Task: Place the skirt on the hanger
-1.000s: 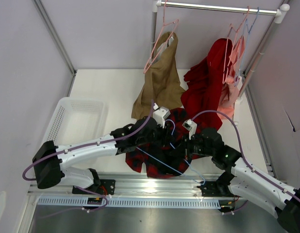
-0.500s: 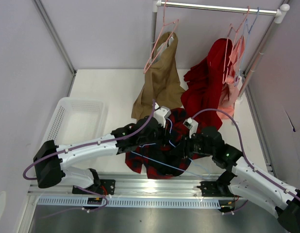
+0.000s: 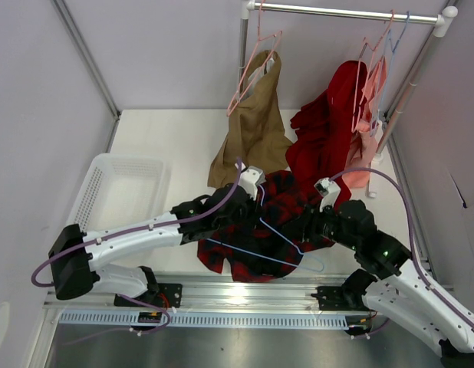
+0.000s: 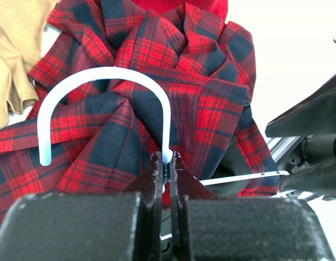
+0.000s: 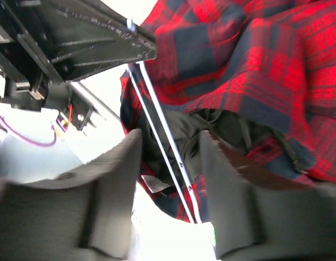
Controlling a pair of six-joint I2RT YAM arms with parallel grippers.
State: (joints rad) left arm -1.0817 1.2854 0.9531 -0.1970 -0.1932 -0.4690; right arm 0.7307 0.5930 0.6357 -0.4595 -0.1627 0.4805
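The red and navy plaid skirt (image 3: 256, 249) lies crumpled on the table between my two arms; it fills the left wrist view (image 4: 211, 103) and the right wrist view (image 5: 255, 65). The light-blue wire hanger (image 3: 287, 236) lies across it. Its hook (image 4: 100, 76) curves over the fabric. My left gripper (image 3: 251, 208) is shut on the hanger's neck (image 4: 166, 157) just below the hook. My right gripper (image 3: 307, 224) is open, its fingers (image 5: 116, 179) on either side of the hanger's wires (image 5: 163, 142) without touching them.
A white basket (image 3: 118, 192) stands at the left. A tan garment (image 3: 252, 130) on a pink hanger and a plain red garment (image 3: 329, 130) hang from the rail (image 3: 344, 11) behind. The rack's post (image 3: 398, 100) leans at the right. A metal rail (image 3: 237, 295) runs along the front.
My right gripper has drawn back to the right, away from the left one. The hanger's triangle now lies more plainly over the skirt. The left gripper has closed on the hanger.
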